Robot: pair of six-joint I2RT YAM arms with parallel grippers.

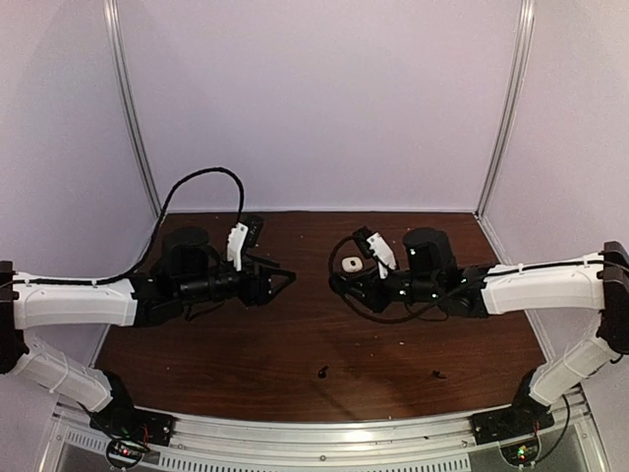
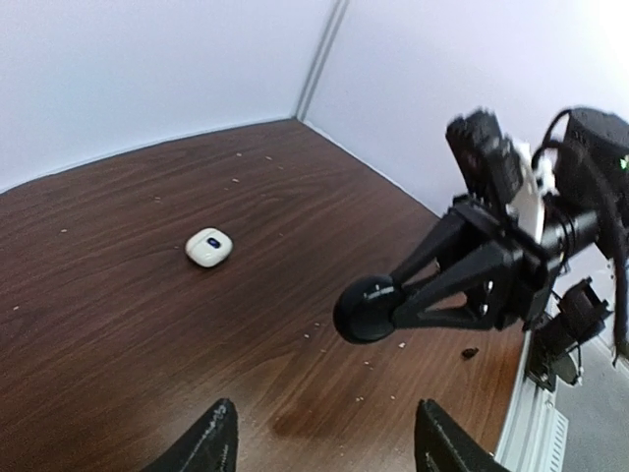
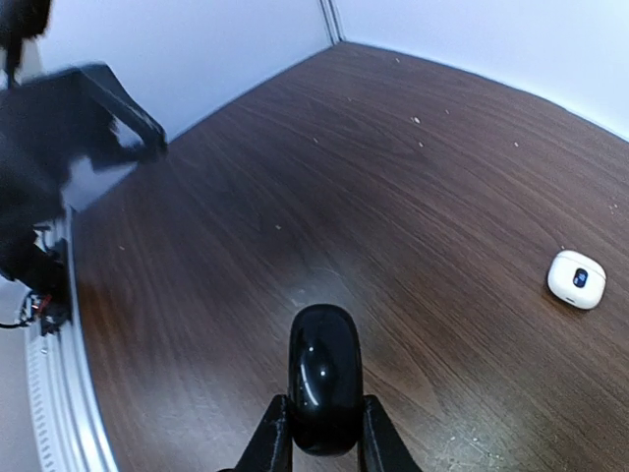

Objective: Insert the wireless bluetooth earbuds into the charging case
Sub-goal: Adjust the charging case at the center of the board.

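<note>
1. The left claw (image 2: 324, 438) hangs over the left half of the desk (image 1: 246, 364). Its fingers (image 2: 214, 433) are spread well apart with nothing between them, and it points toward the middle.
2. A tiny black earbud (image 1: 323, 372) lies loose on the wood near the front edge, about mid-desk. It is well apart from both claws.
3. The white case (image 1: 350, 264) rests on the desk toward the back with its lid down and a small dark mark on top. In the top view it sits just beside the tip of the right arm.
4. The right claw (image 3: 324, 433) is clamped on a glossy black case (image 3: 324, 374), one finger on each side. The case is held clear of the wood, facing the left claw.
5. A second black earbud (image 1: 439, 374) lies near the front edge on the right. It is too small to tell how it is turned.
</note>
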